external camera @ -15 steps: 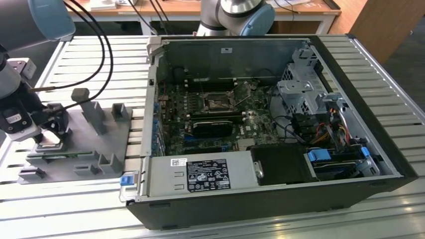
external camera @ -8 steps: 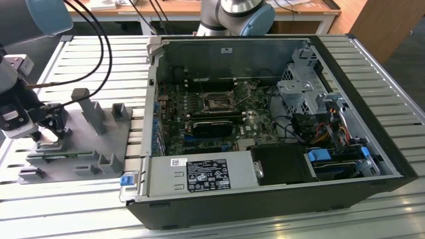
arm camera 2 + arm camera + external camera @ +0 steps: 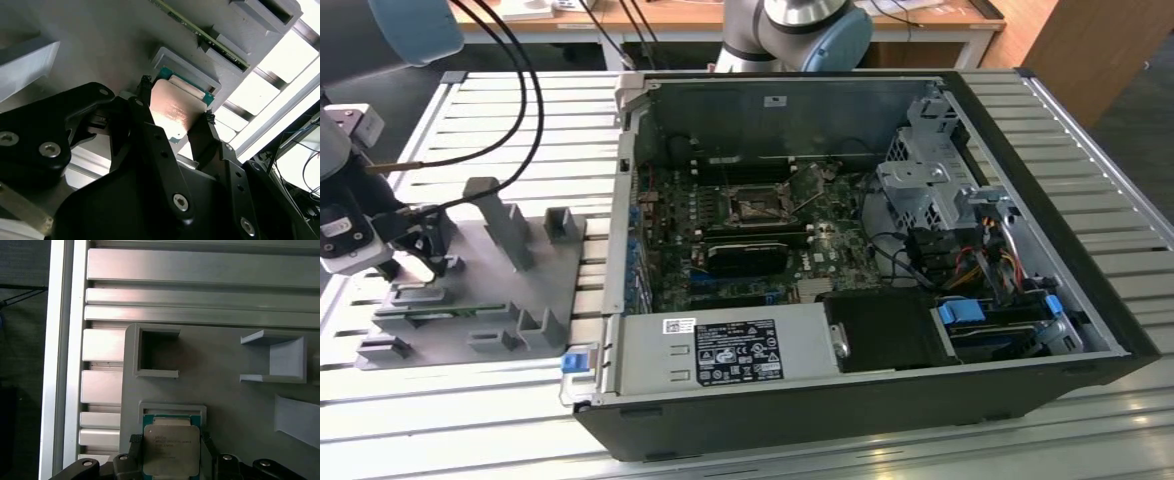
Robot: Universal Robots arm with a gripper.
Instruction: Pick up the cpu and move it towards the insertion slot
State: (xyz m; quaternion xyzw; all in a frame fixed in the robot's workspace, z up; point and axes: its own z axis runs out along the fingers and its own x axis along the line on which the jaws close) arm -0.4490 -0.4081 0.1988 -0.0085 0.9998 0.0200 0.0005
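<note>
The cpu (image 3: 170, 449), a flat square chip with a silvery top, sits between my gripper's (image 3: 170, 440) two black fingers. It is just off the pocket (image 3: 172, 415) of the grey fixture (image 3: 225, 405). In the second wrist view the fingertips (image 3: 145, 85) press against opposite edges of the cpu (image 3: 172, 107), so the gripper (image 3: 176, 100) is shut on it. In the exterior view the gripper (image 3: 416, 250) hangs over the fixture (image 3: 480, 290) at that view's left. The insertion slot (image 3: 754, 207) lies inside the open computer case (image 3: 854, 250), well to that view's right.
Upright posts (image 3: 500, 220) and small blocks rise from the fixture around the gripper. Black cables (image 3: 520, 110) loop above it. The case's metal wall (image 3: 634, 190) stands between fixture and motherboard. A drive cage (image 3: 927, 190) and wiring fill the case's right side. The slatted aluminium table (image 3: 494, 390) lies underneath.
</note>
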